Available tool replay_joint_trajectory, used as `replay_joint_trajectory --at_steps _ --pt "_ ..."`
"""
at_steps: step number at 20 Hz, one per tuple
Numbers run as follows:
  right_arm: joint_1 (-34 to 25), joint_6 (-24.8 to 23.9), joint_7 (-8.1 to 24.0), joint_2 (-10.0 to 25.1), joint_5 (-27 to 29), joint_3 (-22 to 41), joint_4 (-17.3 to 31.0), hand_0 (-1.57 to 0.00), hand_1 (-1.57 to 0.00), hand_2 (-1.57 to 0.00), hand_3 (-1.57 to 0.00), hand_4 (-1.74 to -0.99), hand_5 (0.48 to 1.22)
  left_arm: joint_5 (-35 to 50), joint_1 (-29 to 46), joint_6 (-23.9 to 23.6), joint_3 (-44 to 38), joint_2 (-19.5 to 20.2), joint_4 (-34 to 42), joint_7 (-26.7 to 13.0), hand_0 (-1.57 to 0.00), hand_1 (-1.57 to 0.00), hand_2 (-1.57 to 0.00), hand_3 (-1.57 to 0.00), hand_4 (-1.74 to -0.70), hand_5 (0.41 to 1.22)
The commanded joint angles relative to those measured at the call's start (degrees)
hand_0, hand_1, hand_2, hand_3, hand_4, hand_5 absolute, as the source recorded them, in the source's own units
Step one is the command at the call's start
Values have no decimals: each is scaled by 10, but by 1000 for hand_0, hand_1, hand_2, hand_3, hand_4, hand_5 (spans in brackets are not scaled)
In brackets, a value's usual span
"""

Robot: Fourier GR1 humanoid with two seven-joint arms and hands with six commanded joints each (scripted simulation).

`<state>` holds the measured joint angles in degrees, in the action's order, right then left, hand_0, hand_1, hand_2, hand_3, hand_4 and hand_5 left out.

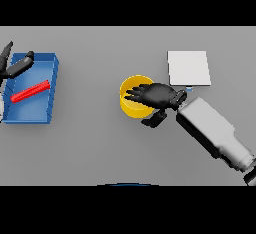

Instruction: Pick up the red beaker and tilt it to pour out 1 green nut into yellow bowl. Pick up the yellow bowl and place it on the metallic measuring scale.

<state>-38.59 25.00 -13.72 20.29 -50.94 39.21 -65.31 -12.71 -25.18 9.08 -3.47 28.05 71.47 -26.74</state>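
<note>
the right hand (157, 96) is seen over the yellow bowl (131, 106). its arm comes in from the lower right, and its fingers are stretched out flat toward the left, across the top of the bowl. the thumb hangs down at the near side of the bowl, just beside the rim. nothing is gripped yet, as far as can be seen; the fingers look straight and loose, and the bowl looks to be sitting on the grey table (100, 143). whether a green nut is inside the bowl cannot be told, because the hand hides most of it.

the bowl is round, so no long side is shown. it opens upward.

just past the hand, up and to the right, the metallic measuring scale (188, 68) is found. it is a flat pale square, near the bowl but not touching it. so the bowl needs to be carried away from the robot and a bit to the right. the right hand is by far the nearer one for that.

far off on the left, a blue tray (54, 78) is seen with a long red thing (30, 91) lying in it, slanted, its far end pointing up and to the right. the left hand (15, 67) is at the tray's far left corner, with fingers spread, holding nothing.
</note>
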Motion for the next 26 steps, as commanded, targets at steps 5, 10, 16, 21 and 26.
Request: replay_joint_trajectory --at_steps 5,10,16,21,26 --pt "-3 -3 10 -11 -3 3 19 -48 -60 -88 -130 -1261 809 -6 -12 -2 1 0 -16 3 1 1 1 1 -791 712" --pt "1 -4 -5 -10 2 5 14 -999 -975 -945 -792 -1540 1086 -1 -1 3 -2 5 -7 14 1 1 1 1 -787 707" --pt "1 30 10 0 16 6 -8 -1421 -1415 -1323 -1130 -1688 1186 -4 -10 8 3 6 -11 6 1 1 1 1 -782 710" --pt "-8 42 15 12 26 -6 -29 -1522 -1520 -1415 -1185 -1724 1209 -4 -10 5 3 4 -10 0 1 1 1 1 -778 704" --pt "-18 91 38 44 52 -34 -87 -1555 -1554 -1491 -1153 -1735 1217 0 -2 5 3 3 3 11 1 1 1 1 -776 702"
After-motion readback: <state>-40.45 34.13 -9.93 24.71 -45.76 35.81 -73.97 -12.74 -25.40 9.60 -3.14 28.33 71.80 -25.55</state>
